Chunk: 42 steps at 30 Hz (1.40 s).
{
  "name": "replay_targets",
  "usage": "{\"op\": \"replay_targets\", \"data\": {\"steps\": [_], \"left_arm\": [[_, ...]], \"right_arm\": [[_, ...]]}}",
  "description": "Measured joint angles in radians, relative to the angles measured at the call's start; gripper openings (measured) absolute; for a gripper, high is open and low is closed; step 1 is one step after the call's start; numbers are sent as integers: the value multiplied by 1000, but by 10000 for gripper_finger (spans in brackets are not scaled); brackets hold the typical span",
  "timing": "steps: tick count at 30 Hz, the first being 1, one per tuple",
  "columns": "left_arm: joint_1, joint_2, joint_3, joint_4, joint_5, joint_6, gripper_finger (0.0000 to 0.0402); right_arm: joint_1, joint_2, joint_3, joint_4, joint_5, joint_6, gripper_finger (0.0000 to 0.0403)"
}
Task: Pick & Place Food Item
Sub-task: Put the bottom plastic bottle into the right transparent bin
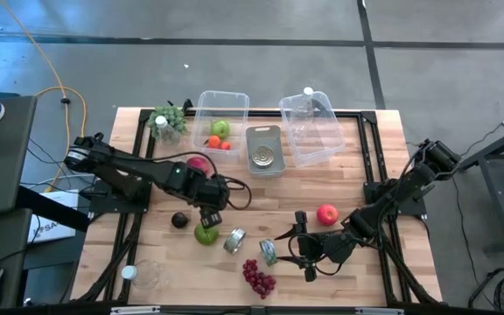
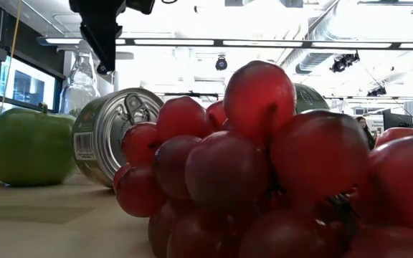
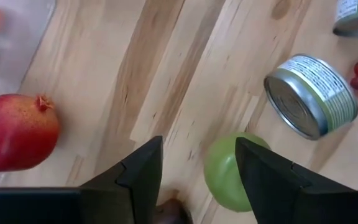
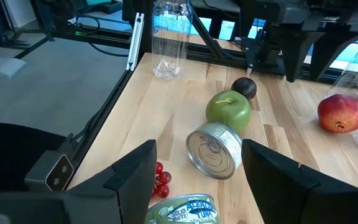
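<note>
High view is looking straight down over the whole wooden table (image 1: 147,254); low view is sitting at tabletop height, pressed right up against the red grapes (image 2: 264,179), facing level toward the green apple (image 2: 27,147) and a tin can (image 2: 110,132) beyond them; left wrist view is peering steeply down, close above that apple (image 3: 229,171); right wrist view is looking slantwise across the table from farther off, apple (image 4: 227,109) mid-frame; all four are sharing the apple and the can beside it.
</note>
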Motion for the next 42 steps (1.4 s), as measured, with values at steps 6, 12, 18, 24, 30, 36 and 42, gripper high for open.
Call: {"op": "replay_targets", "data": {"steps": [6,12,18,24,30,36,42], "left_arm": [[-6,0,0,0,5,47,244],[-17,29,0,-5,47,54,313],[-8,77,0,-11,105,67,365],[14,95,0,-6,105,74,383],[53,98,0,-8,141,74,383],[88,98,2,-8,185,203,383],[86,98,17,-17,186,388,383]], "right_arm": [[0,0,0,0,0,0,226],[0,0,0,-1,0,0,226],[0,0,0,-4,-3,0,226],[0,0,0,-1,-3,0,226],[0,0,0,-1,-3,0,226],[0,0,0,-2,-3,0,226],[0,0,0,-1,-3,0,226]]}}
